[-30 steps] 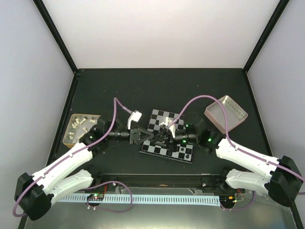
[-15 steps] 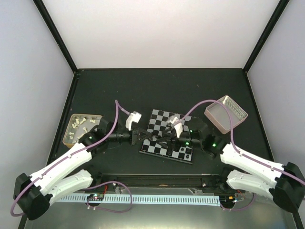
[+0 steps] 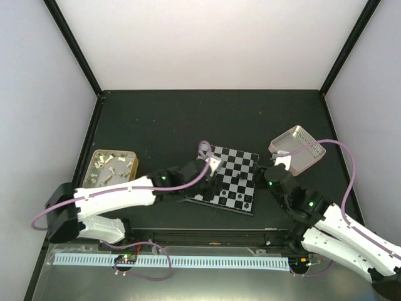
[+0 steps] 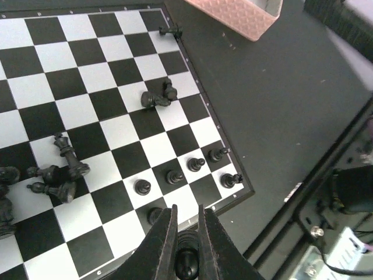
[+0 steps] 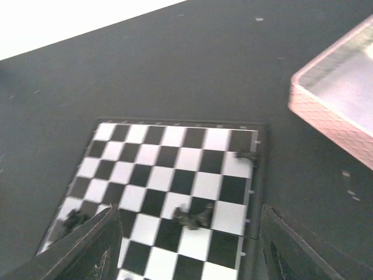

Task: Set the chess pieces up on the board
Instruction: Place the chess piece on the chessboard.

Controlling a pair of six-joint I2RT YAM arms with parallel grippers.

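The left gripper [image 4: 186, 211] is clenched on a small black piece [image 4: 187, 259] over the near edge of the board [image 4: 105, 105], toward its right corner. Just beyond it stand upright pawns [image 4: 173, 176], and other chess pieces [image 4: 58, 174] lie toppled. The right gripper [image 5: 187, 211] is spread wide and empty just off the board's right edge. The board lies mid-worktop, between the tan tray [image 3: 94, 183] near the left edge and the pink tray [image 3: 283, 154] toward the right.

No readable text, label, brand or number shows in any view.
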